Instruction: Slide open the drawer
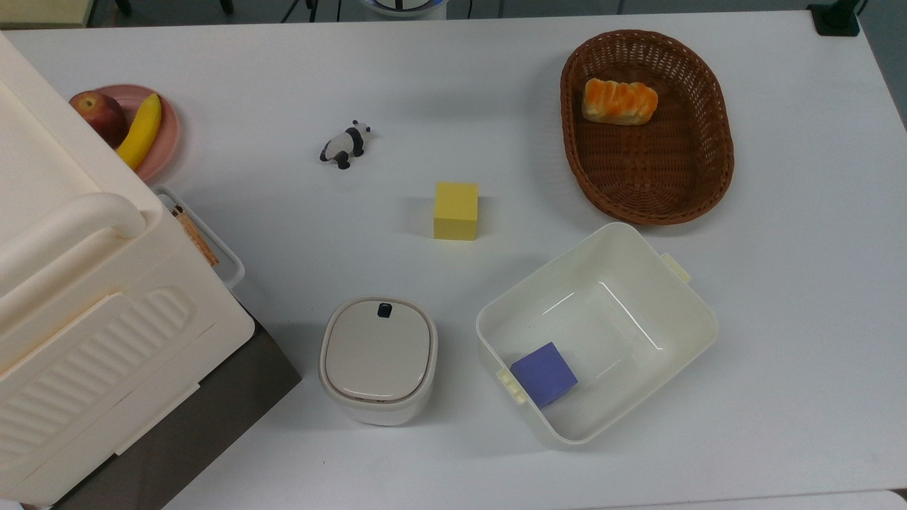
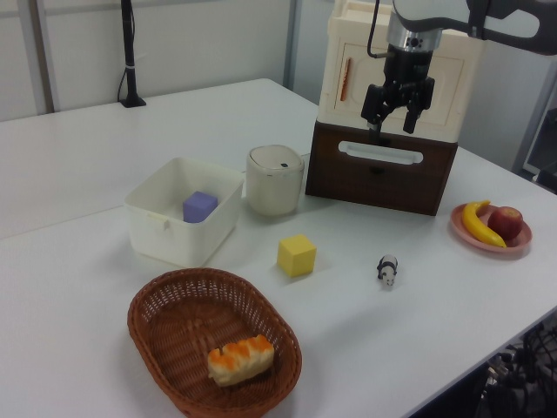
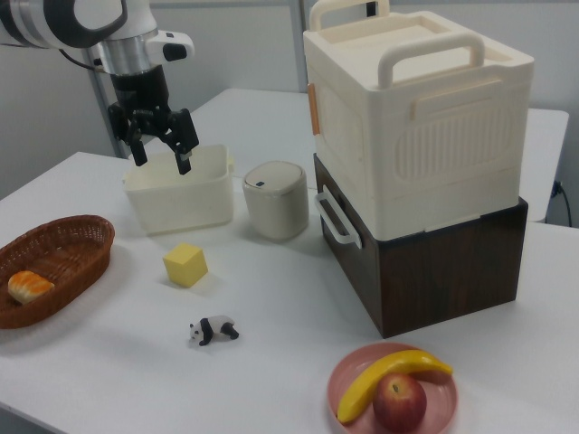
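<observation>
A white counter (image 1: 453, 71) holds a spread of things. Seen in the top view, going left to right: a cream ribbed plastic box (image 1: 85, 312) sits on top of a dark brown wooden cabinet, whose drawer (image 2: 380, 171) is shut, its white loop handle (image 2: 380, 153) lying close against the dark front panel. Behind it is a pink plate (image 1: 159, 131) with an apple (image 1: 99, 113) and a banana (image 1: 139, 131). Next come a toy panda (image 1: 345, 144), a lidded cream bin (image 1: 378, 359), a yellow cube (image 1: 455, 210), a white tub (image 1: 680, 312) with a purple cube (image 1: 543, 373) inside, and a brown wicker basket (image 1: 716, 163) holding a bread roll (image 1: 618, 101). In the left view, the gripper (image 2: 396, 111) hangs above the handle with its fingers spread apart, holding nothing.
</observation>
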### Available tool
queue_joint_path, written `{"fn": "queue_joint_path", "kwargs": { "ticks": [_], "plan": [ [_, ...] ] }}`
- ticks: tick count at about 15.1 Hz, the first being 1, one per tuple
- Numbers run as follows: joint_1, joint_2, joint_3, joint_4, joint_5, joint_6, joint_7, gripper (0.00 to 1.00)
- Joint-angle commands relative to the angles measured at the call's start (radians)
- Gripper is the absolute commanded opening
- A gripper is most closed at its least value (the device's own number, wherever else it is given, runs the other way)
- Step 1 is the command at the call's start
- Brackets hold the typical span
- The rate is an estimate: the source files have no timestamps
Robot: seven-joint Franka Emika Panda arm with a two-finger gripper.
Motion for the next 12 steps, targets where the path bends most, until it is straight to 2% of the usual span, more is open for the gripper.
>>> {"fn": "queue_joint_path", "kwargs": {
  "ticks": [1, 3, 5, 7, 9, 12],
  "plan": [
    [0.012, -0.009, -0.004, -0.009, 0.019, -0.030, -0.017, 1.00],
    [0.012, -0.006, -0.004, -0.011, 0.019, -0.027, 0.008, 1.00],
    [0.023, 0.000, -0.003, -0.013, 0.011, -0.006, 0.100, 1.00],
    [0.066, 0.006, -0.006, -0.023, -0.006, 0.010, 0.101, 1.00],
    [0.083, 0.026, -0.004, -0.026, -0.044, 0.008, 0.075, 1.00],
    [0.086, 0.043, -0.003, -0.022, -0.049, 0.011, 0.067, 1.00]
  ]
}}
